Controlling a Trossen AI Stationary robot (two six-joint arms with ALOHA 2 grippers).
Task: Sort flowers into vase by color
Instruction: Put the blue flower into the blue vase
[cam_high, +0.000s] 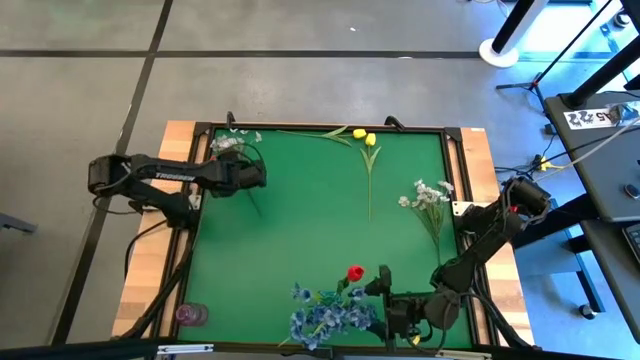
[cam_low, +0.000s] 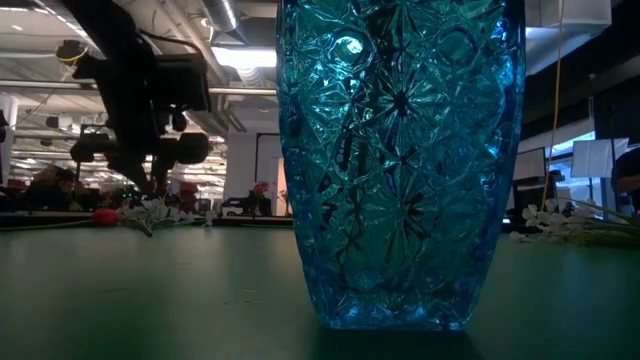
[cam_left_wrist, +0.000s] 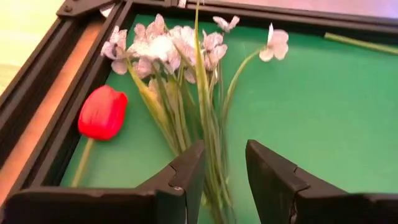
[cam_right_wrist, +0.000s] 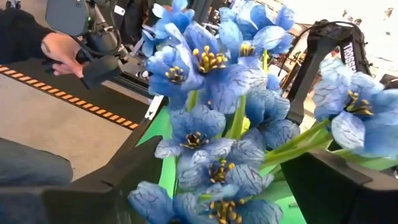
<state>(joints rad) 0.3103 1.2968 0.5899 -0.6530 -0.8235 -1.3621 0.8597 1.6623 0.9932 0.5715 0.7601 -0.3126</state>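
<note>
**White spray still lying at the far-left corner, blue bunch let go at the near edge**

Start on your left. The left gripper (cam_high: 262, 177) sits near the far-left corner of the green mat (cam_high: 300, 230), its fingers part open above the green stalks of a white spray (cam_left_wrist: 163, 46). It aims low on the stems, probably so the blossoms stay clear of the pads and the stalk ends can go into a vase first. A red tulip (cam_left_wrist: 102, 112) lies just beside that spray, against the mat's black frame (cam_left_wrist: 43, 112).

Moving right along the far edge, the two yellow tulips (cam_high: 364, 137) lie untouched, stalks trailing toward the middle. Further right, near the right edge, a second white spray (cam_high: 428, 194) waits.

At the near edge, the right gripper (cam_high: 384, 301) stands with its jaws wide, straddling the stems of the blue bunch (cam_right_wrist: 217, 118). Another red tulip (cam_high: 354, 272) lies next to it. The low view shows a blue glass vase (cam_low: 400, 160) close to that camera; you cannot tell from these views whether anything stands in it.
</note>
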